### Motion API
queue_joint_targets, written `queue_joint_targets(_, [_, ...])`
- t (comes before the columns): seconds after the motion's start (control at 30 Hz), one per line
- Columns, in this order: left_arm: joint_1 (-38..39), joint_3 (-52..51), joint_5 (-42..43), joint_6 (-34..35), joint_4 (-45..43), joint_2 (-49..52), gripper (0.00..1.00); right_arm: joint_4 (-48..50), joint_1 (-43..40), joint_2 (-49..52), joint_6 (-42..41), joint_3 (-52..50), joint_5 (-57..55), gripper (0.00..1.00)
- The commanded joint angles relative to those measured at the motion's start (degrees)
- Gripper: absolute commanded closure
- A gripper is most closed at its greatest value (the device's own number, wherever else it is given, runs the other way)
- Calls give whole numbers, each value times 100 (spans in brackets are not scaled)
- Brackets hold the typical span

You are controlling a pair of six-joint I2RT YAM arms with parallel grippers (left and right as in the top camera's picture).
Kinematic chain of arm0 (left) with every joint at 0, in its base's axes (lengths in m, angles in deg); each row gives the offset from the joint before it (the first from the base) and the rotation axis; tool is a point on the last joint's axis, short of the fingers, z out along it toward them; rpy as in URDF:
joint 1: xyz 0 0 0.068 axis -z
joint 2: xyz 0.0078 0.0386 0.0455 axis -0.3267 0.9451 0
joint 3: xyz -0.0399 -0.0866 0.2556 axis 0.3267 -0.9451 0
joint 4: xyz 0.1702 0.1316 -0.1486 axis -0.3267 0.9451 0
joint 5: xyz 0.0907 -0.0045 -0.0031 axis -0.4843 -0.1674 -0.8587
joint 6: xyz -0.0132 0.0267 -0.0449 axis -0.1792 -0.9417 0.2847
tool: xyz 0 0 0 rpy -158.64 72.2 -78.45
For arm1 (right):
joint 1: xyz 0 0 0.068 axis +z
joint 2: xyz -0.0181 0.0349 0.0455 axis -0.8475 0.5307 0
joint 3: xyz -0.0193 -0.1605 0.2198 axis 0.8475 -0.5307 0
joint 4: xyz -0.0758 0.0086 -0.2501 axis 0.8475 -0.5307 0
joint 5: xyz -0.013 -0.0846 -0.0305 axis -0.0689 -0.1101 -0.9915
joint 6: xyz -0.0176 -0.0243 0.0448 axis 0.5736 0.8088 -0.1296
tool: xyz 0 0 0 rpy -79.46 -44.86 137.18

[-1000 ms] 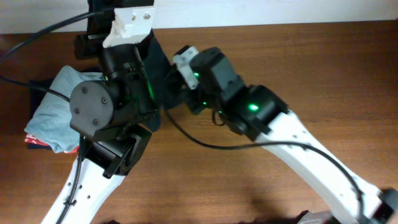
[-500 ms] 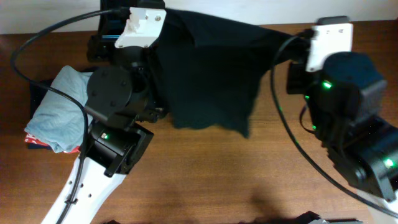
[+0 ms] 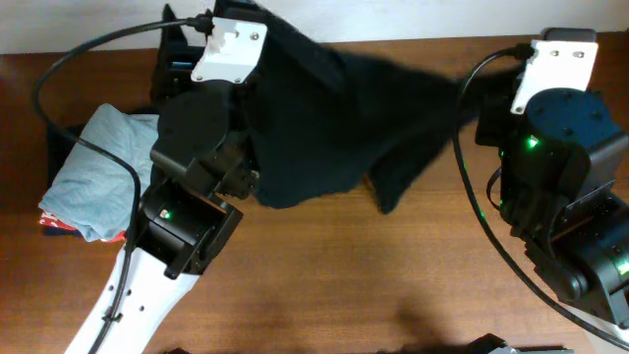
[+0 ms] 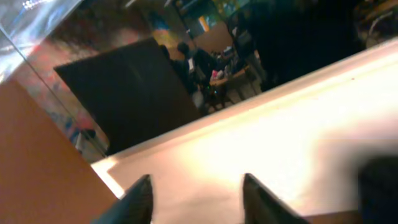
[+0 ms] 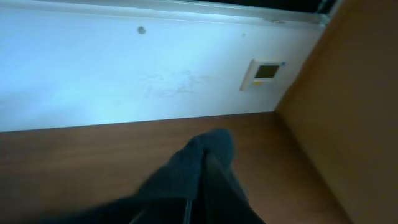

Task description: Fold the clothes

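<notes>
The clothes, a black T-shirt (image 3: 334,118), hang in the air between my two arms above the far side of the table, sagging in the middle. In the left wrist view my left gripper (image 4: 196,177) is open with nothing between its fingertips. A dark blur of cloth (image 4: 380,186) shows at that view's right edge. My right gripper (image 5: 204,152) is shut on a bunched corner of the T-shirt (image 5: 180,180), which wraps over the fingers. From overhead only the right gripper is hidden under the wrist and the cloth.
A light grey-blue garment (image 3: 93,172) lies on a pile at the left edge, with orange-red and navy cloth (image 3: 54,224) showing beneath it. Brown wooden table (image 3: 393,275) stretches in front of the arms. A black cable (image 3: 88,49) arcs over the left arm.
The arms drew apart and spread the shirt between them. The left jaws have since opened, and the shirt's left side has slackened while the right gripper stays shut on it.
</notes>
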Motion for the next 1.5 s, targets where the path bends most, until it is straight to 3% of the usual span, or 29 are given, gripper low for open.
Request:
queue_joint_targets(0.0, [-39, 144, -24, 238, 109, 9, 48, 42, -55, 57, -46, 4, -525, 96])
queue_joint_targets(0.17, [-39, 144, -24, 240, 291, 15, 63, 57, -55, 63, -48, 4, -522, 96])
queue_joint_targets(0.27, [-39, 144, 52, 553, 601, 13, 64, 66, -52, 63, -48, 4, -505, 96])
queue_joint_targets(0.47, [-39, 144, 1569, 1596, 2094, 15, 27, 66, -52, 63, -44, 4, -485, 96])
queue_joint_targets(0.57, [-37, 144, 2389, 1910, 2293, 15, 26, 90, -52, 63, -20, 4, -485, 96])
queue_joint_targets(0.67, [-37, 142, 3331, 2013, 2553, 15, 13, 157, -46, 59, 66, 7, -439, 96])
queue_joint_targets(0.97, [-39, 142, 4795, 2013, 3418, 175, 13, 328, -46, 15, 125, 439, 85, 96])
queue_joint_targets(1.13, [-39, 142, 5211, 2013, 3762, 417, 13, 372, -48, 15, 140, 905, 293, 96])
queue_joint_targets(1.2, [-39, 142, 5379, 2013, 3786, 487, 7, 461, -46, 15, 280, 1016, 295, 96])
queue_joint_targets(1.47, [-37, 142, 6526, 2013, 3766, 852, 6, 479, -42, 15, 275, 1320, 584, 96])
